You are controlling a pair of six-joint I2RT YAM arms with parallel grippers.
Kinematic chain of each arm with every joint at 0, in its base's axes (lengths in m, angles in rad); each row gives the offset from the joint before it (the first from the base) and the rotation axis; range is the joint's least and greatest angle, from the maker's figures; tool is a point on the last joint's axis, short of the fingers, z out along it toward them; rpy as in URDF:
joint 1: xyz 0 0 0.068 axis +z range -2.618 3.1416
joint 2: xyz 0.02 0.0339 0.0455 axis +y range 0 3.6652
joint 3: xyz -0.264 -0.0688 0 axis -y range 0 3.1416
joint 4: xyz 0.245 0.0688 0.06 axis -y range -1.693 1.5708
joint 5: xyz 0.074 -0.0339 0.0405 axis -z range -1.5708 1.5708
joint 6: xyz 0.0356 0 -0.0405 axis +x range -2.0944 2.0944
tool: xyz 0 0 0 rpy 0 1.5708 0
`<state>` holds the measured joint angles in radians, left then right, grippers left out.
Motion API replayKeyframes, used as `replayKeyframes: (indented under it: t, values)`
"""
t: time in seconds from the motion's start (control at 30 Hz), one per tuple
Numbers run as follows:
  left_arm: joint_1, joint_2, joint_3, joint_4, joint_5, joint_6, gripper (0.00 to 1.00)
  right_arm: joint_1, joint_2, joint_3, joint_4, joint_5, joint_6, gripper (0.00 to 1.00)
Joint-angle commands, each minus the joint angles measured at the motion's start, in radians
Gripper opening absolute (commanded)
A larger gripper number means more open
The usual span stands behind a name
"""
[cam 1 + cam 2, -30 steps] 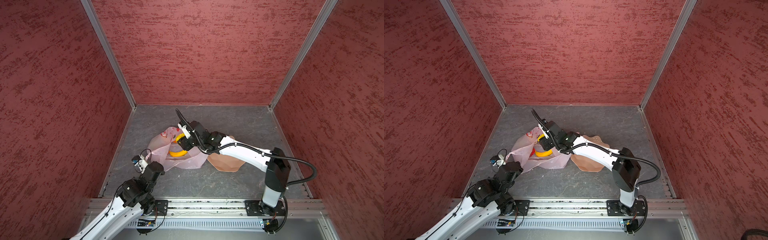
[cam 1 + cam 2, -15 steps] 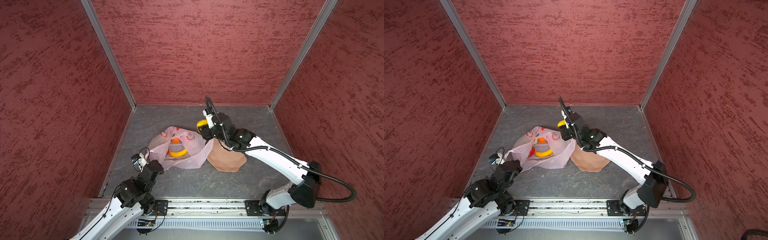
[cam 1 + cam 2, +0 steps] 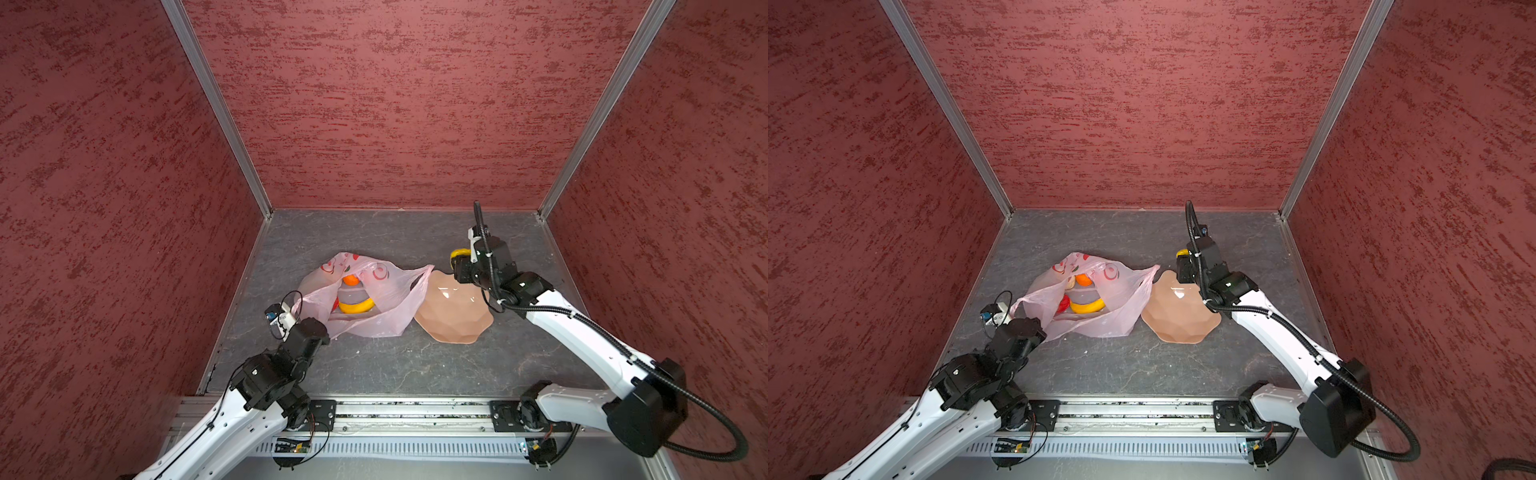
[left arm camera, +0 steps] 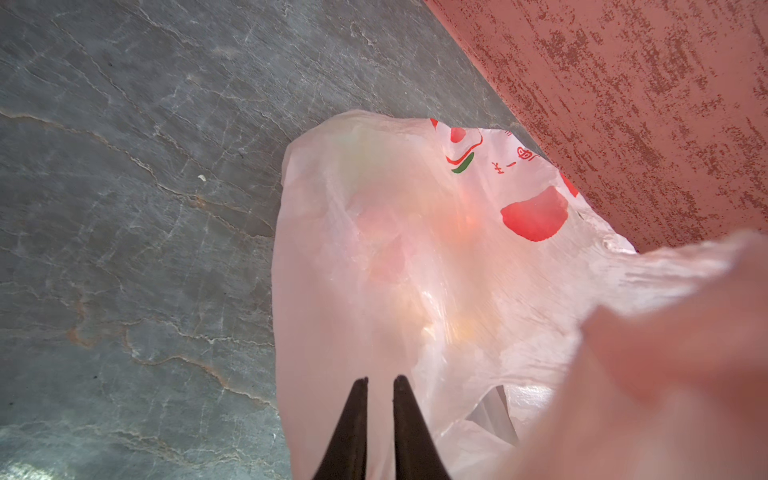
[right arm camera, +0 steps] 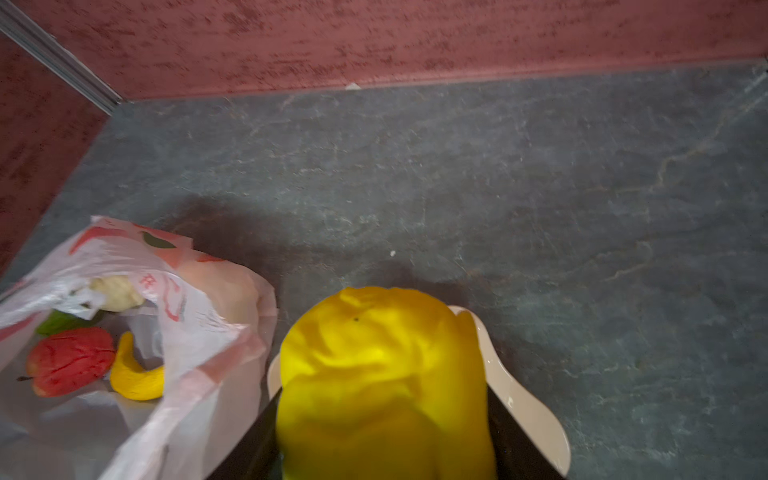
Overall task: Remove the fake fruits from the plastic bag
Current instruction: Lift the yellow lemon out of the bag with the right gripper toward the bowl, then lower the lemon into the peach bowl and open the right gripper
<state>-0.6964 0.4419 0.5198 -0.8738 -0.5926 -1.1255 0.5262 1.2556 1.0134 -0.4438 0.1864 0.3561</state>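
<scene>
A grey stone-patterned desk (image 3: 374, 365) carries the plastic bag (image 3: 382, 320), which lies crumpled left of the desk's middle with its mouth gaping upward. Just to its right sits a peach wavy-edged dish (image 3: 453, 320), its left rim touching the bag's film. The left gripper (image 4: 381, 379), fingers drawn nearly together, pinches the bag at its near-left edge. The right gripper (image 5: 382, 392) is clamped on a yellow ball (image 5: 382, 353) and holds it over the dish's far rim, clear of the bag. Inside the bag lie the rest of the fake fruits: a banana (image 3: 355, 306), a red ball (image 5: 70, 361), an orange ball (image 3: 351, 280), a beige lumpy piece (image 5: 116, 293) and a green one (image 5: 58, 322), which is half hidden under the film.
</scene>
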Motion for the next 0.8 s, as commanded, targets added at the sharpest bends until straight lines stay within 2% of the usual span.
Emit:
replayKeyframes:
  t: [0.0,0.43,0.77]
  values:
    - [0.003,0.017,0.029,0.003,-0.001,0.023,0.16,-0.005,0.040,-0.046,0.059,-0.031,0.035,0.41]
    - [0.005,0.050,0.039,0.012,0.006,0.027,0.16,-0.005,0.192,-0.181,0.222,-0.099,0.105,0.40]
    - [0.006,0.053,0.037,0.007,0.010,0.024,0.16,-0.003,0.192,-0.256,0.268,-0.141,0.163,0.43]
